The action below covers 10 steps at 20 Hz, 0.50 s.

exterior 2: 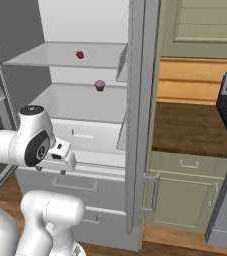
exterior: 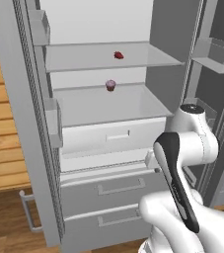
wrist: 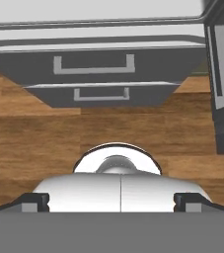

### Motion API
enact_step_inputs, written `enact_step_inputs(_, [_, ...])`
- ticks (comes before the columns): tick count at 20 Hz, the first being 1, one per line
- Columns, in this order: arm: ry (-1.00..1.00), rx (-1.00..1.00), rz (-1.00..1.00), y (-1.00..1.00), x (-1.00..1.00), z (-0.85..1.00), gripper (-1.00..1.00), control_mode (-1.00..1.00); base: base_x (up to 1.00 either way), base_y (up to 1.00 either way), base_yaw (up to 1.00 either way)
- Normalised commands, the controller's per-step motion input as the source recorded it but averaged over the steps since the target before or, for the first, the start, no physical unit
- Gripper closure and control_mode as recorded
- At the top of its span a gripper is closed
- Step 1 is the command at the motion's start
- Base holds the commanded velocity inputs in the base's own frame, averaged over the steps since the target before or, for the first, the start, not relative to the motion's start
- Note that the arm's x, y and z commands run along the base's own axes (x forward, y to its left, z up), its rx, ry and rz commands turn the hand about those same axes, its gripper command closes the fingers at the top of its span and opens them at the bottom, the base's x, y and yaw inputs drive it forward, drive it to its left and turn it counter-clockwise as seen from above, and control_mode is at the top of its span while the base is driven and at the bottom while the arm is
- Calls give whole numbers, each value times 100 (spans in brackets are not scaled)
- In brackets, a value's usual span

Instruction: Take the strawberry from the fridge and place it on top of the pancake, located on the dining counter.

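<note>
strawberry (exterior: 118,55) on upper fridge (exterior: 108,104) shelf, gripper (exterior 2: 60,155) well below, jaw state unclear

**Camera positions**

Two base views from behind the arm, left and right, facing forward and slightly down into the open fridge (exterior: 108,113), close in. Shared: shelves, strawberry (exterior: 118,55), lower drawers (exterior 2: 80,200). Hand view aimed down at wooden floor (wrist: 44,133) and drawer fronts.
</note>
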Motion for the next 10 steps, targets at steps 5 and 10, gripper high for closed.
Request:
enact_step_inputs(5, [0,0,0,0,0,0,-100,100,0,31,-7])
enact_step_inputs(10, [0,0,0,0,0,0,-100,100,9,39,0])
